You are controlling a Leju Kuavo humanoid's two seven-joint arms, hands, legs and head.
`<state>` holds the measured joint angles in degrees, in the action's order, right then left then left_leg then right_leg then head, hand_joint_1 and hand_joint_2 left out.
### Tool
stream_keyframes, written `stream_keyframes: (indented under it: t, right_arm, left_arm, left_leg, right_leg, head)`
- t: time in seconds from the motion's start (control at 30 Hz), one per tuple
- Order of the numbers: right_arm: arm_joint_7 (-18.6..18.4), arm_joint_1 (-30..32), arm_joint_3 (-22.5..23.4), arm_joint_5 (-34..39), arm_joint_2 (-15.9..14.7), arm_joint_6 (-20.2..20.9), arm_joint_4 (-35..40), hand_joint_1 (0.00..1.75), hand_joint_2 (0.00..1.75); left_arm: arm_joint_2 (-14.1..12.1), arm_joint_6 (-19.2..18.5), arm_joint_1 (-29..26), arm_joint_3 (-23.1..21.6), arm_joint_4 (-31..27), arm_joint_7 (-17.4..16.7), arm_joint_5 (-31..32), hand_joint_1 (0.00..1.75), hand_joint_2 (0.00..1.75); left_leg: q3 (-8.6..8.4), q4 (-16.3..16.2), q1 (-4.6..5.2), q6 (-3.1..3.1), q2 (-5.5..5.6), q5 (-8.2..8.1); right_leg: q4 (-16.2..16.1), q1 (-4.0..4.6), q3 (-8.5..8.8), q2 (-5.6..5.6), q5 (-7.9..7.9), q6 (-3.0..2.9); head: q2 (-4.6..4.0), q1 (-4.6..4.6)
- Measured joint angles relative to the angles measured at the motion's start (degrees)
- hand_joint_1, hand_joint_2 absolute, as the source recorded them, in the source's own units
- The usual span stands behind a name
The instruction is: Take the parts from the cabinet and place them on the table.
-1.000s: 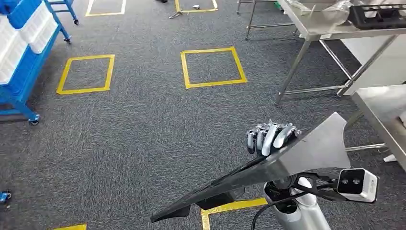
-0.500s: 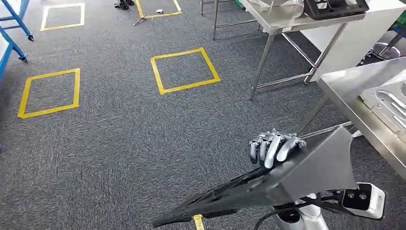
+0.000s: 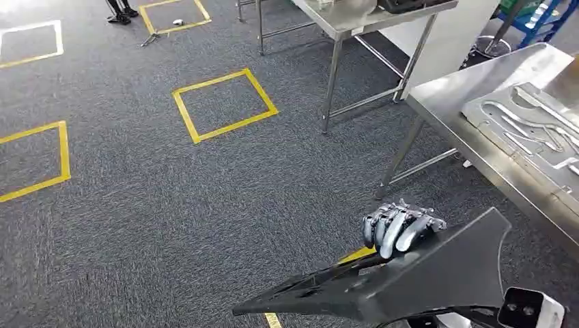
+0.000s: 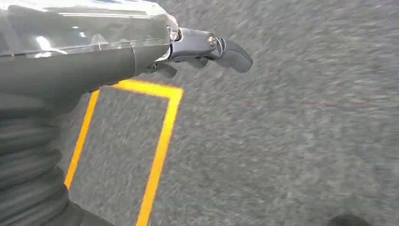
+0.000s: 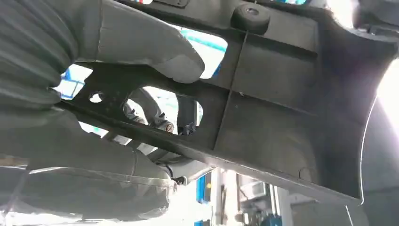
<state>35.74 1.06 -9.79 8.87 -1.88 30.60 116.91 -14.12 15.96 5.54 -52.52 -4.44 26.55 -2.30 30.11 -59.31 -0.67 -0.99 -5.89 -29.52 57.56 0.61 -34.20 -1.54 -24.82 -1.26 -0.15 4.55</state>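
While the yellow floor squares (image 3: 224,106) lie off to the left on the grey carpet (image 3: 136,205), the left hand (image 4: 207,49) hangs over that carpet beside a taped outline; its fingers look loosely curled with nothing in them, though most of the hand is hidden behind its cover, so I cannot tell for certain.

Further right, low in the head view, the right hand (image 3: 399,225) grasps the part (image 3: 437,280), a long dark panel that tapers to a point on the left and widens to a notched end on the right. The fingers wrap over its upper edge, and the wrist view shows the thumb (image 5: 160,49) pressed on the ribbed underside next to a cut-out opening.

The panel looks like stiff moulded plastic, probably light for its length but awkward: held near one end, the long tip would tend to sag and swing. A hold close to the middle, through the opening, seems the steadiest.

To the right stands the steel table (image 3: 464,109), already carrying a flat metal sheet part (image 3: 526,126). Its legs (image 3: 399,160) and near edge stand between the panel and the bare surface, so the long tip likely needs lifting clear before setting down. Another table (image 3: 341,20) stands behind.
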Motion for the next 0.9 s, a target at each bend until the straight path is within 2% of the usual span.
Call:
stream_keyframes:
  t: [0.03,0.07,0.1,0.13,0.17,0.2,0.23,0.27,0.3,0.33,0.4,0.47,0.5,0.53,0.57,0.63,0.67,0.7,0.73,0.77,0.8,0.83,0.87,0.9]
  right_arm:
    - [0.0,-0.33,0.07,0.02,0.02,-0.19,0.13,1.71,1.75]
    - [0.0,-0.42,0.04,0.04,0.15,-0.28,0.11,1.71,1.75]
    - [0.0,-0.23,0.07,0.04,0.26,-0.28,0.04,1.71,1.75]
    - [0.02,-0.11,0.07,0.09,0.26,-0.28,0.04,1.71,1.75]
    - [0.02,-0.13,0.07,0.22,0.26,-0.26,-0.02,1.71,1.75]
    - [0.0,-0.13,0.07,0.48,0.26,-0.26,-0.04,1.71,1.75]
    - [0.0,-0.18,0.07,0.72,0.26,-0.22,-0.04,1.71,1.75]
    - [0.02,-0.34,0.07,1.11,0.26,-0.17,-0.09,1.71,1.75]
    - [0.0,-0.66,0.07,1.6,0.26,-0.17,-0.22,1.71,1.75]
    - [0.02,-1.14,0.07,2.04,0.22,-0.2,-0.42,1.71,1.75]
    - [0.02,-1.92,0.04,2.62,0.17,-0.28,-0.79,1.71,1.75]
    - [0.0,-2.43,0.04,2.97,-0.13,-0.59,-1.16,1.71,1.75]
    - [0.02,-2.78,-0.02,3.26,-0.44,-0.9,-1.38,1.71,1.75]
    - [0.02,-3.5,-0.09,3.72,-0.85,-1.47,-1.47,1.71,1.75]
    - [0.0,-4.52,-0.46,4.11,-1.31,-2.06,-1.68,1.71,1.75]
    - [0.02,-5.63,-1.24,4.52,-2.08,-2.64,-2.16,1.71,1.75]
    - [0.0,-5.88,-1.58,4.63,-2.3,-2.82,-2.41,1.71,1.75]
    - [0.02,-6.19,-1.95,4.7,-2.49,-3.13,-2.62,1.71,1.75]
    - [0.0,-6.72,-2.47,4.98,-2.77,-3.45,-2.89,1.71,1.75]
    - [0.02,-7.41,-3.0,5.27,-3.04,-3.63,-3.06,1.71,1.75]
    - [0.0,-8.11,-3.41,5.57,-3.19,-3.72,-3.19,1.71,1.75]
    - [0.0,-8.77,-3.65,5.88,-3.35,-3.78,-3.3,1.71,1.75]
    - [0.0,-9.27,-3.98,6.08,-3.54,-3.87,-3.48,1.71,1.75]
    - [0.0,-9.58,-4.24,6.34,-3.65,-3.96,-3.54,1.71,1.75]
  left_arm:
    - [0.26,0.0,-0.03,-0.42,0.0,-0.06,-0.04,0.0,1.75]
    - [0.39,0.0,-0.13,-0.57,0.0,-0.13,0.0,0.0,1.75]
    - [0.57,-0.04,-0.34,-0.59,0.0,-0.31,-0.04,0.0,1.75]
    - [0.7,-0.11,-0.56,-0.65,0.0,-0.28,-0.09,0.0,1.75]
    - [0.85,-0.24,-0.64,-0.81,0.0,-0.28,0.02,0.0,1.75]
    - [1.03,-0.37,-0.6,-1.0,0.0,-0.24,0.02,0.0,1.75]
    - [1.13,-0.39,-0.49,-1.07,0.0,-0.15,0.0,0.0,1.75]
    - [1.24,-0.39,-0.38,-1.14,0.0,-0.09,0.0,0.0,1.75]
    - [1.29,-0.42,-0.37,-1.24,0.0,0.05,0.02,0.0,1.75]
    - [1.33,-0.44,-0.34,-1.38,0.0,0.22,0.0,0.0,1.75]
    - [1.44,-0.44,-0.13,-1.46,0.0,0.44,-0.02,0.0,1.75]
    - [1.55,-0.44,0.26,-1.57,0.0,0.46,0.0,0.0,1.75]
    - [1.68,-0.44,0.52,-1.59,-0.04,0.5,0.0,0.0,1.75]
    - [1.68,-0.44,0.45,-1.59,-0.04,0.48,-0.02,0.0,1.75]
    - [1.7,-0.46,0.29,-1.59,-0.04,0.48,-0.02,0.0,1.75]
    - [1.81,-0.55,0.08,-1.59,-0.04,0.39,-0.09,0.0,1.75]
    - [1.84,-0.55,0.05,-1.59,-0.04,0.37,0.02,0.0,1.75]
    - [1.99,-0.52,0.06,-1.57,-0.04,0.37,-0.02,0.0,1.75]
    - [2.19,-0.5,0.07,-1.42,-0.04,0.37,0.0,0.0,1.75]
    - [2.38,-0.44,0.09,-1.27,-0.07,0.37,-0.02,0.0,1.75]
    - [2.62,-0.41,0.1,-1.11,-0.07,0.37,-0.02,0.0,1.75]
    - [2.69,-0.42,0.07,-0.87,-0.07,0.37,0.0,0.0,1.75]
    - [3.02,-0.39,0.07,-0.65,-0.09,0.37,-0.02,0.0,1.75]
    - [3.06,-0.35,0.01,-0.41,-0.09,0.29,-0.02,0.0,1.75]
  left_leg:
    - [1.07,-2.34,-0.01,-0.03,2.73,-1.48]
    - [3.05,-6.38,-0.08,-0.02,4.12,-3.56]
    - [5.49,-11.01,-0.07,-0.1,4.92,-5.47]
    - [7.73,-14.83,-0.08,-0.22,5.31,-6.58]
    - [8.97,-16.38,-0.09,-0.33,5.38,-6.29]
    - [8.92,-15.21,-0.13,-0.44,5.43,-4.54]
    - [7.81,-11.94,-0.25,-0.51,5.53,-2.01]
    - [5.71,-6.76,-0.46,-0.57,6.16,1.11]
    - [3.76,-2.06,-0.77,-0.62,8.11,3.29]
    - [3.3,-0.65,-0.86,-0.59,10.83,2.04]
    - [3.22,-0.66,-0.47,0.33,9.43,2.16]
    - [3.11,-0.27,-0.29,1.24,8.49,2.46]
    - [2.86,0.19,-0.5,1.75,7.61,2.8]
    - [2.63,0.47,-0.42,1.92,7.13,2.81]
    - [2.59,0.51,-0.24,2.24,6.38,2.79]
    - [2.6,0.51,-0.02,2.38,4.79,2.65]
    - [2.59,0.51,0.0,2.38,4.03,2.51]
    - [2.52,0.51,0.02,2.32,3.35,2.4]
    - [2.37,0.51,0.03,2.26,2.66,2.25]
    - [2.11,0.51,0.04,2.16,1.95,2.07]
    - [1.78,0.51,0.08,1.94,1.36,1.89]
    - [1.5,0.51,0.26,1.67,0.85,1.66]
    - [1.43,0.49,0.53,1.24,0.33,1.38]
    - [1.28,0.6,0.46,1.0,-0.16,1.29]
  right_leg:
    - [-0.44,-0.14,0.39,0.65,0.02,-0.32]
    - [-0.43,-0.2,0.42,1.22,0.11,-0.61]
    - [-0.41,-0.15,0.48,2.17,0.03,-0.73]
    - [-0.36,-0.12,0.47,3.1,0.0,-0.78]
    - [-0.25,-0.13,0.47,4.02,-0.02,-0.75]
    - [-0.12,-0.2,0.51,4.9,-0.11,-0.64]
    - [0.11,-0.3,0.57,5.7,-0.27,-0.47]
    - [0.56,-0.44,0.61,6.54,-0.53,-0.24]
    - [1.15,-0.56,0.47,7.25,-0.88,0.06]
    - [1.91,-0.32,0.0,7.94,-1.23,0.54]
    - [2.02,-0.83,-0.63,9.0,-1.14,1.14]
    - [1.85,-0.99,-0.91,10.14,-0.92,1.97]
    - [2.36,-1.06,-0.83,8.91,-1.2,2.04]
    - [4.06,-0.69,-1.64,5.35,-2.35,2.26]
    - [7.94,-0.81,-3.73,3.27,-4.49,2.61]
    - [16.27,-1.11,-8.2,2.05,-7.71,3.04]
    - [18.5,-1.24,-9.55,1.89,-7.85,3.16]
    - [17.98,-1.35,-9.48,1.79,-6.78,3.24]
    - [14.92,-1.37,-8.12,1.59,-4.65,3.19]
    - [10.03,-1.34,-5.64,1.05,-2.07,3.03]
    - [4.75,-1.13,-2.81,-0.95,0.21,2.71]
    - [1.73,-0.57,-1.47,-4.2,-0.18,2.36]
    - [1.55,-0.11,-1.42,-3.59,-0.19,1.83]
    - [1.65,-0.03,-1.57,-2.79,-0.25,1.48]
  head:
    - [0.0,0.02]
    - [0.0,0.0]
    - [0.0,0.0]
    - [0.0,0.02]
    - [0.0,0.02]
    - [0.0,0.0]
    - [0.0,0.02]
    - [0.0,0.02]
    - [0.0,0.0]
    - [0.0,0.0]
    - [0.0,0.0]
    - [0.0,0.0]
    - [0.0,0.0]
    - [0.0,-0.02]
    - [0.0,0.0]
    - [0.0,-0.02]
    - [0.0,0.0]
    - [0.0,0.0]
    - [0.0,0.0]
    - [0.0,-0.02]
    - [0.0,-0.02]
    - [0.0,0.0]
    - [0.0,0.0]
    - [0.0,0.0]
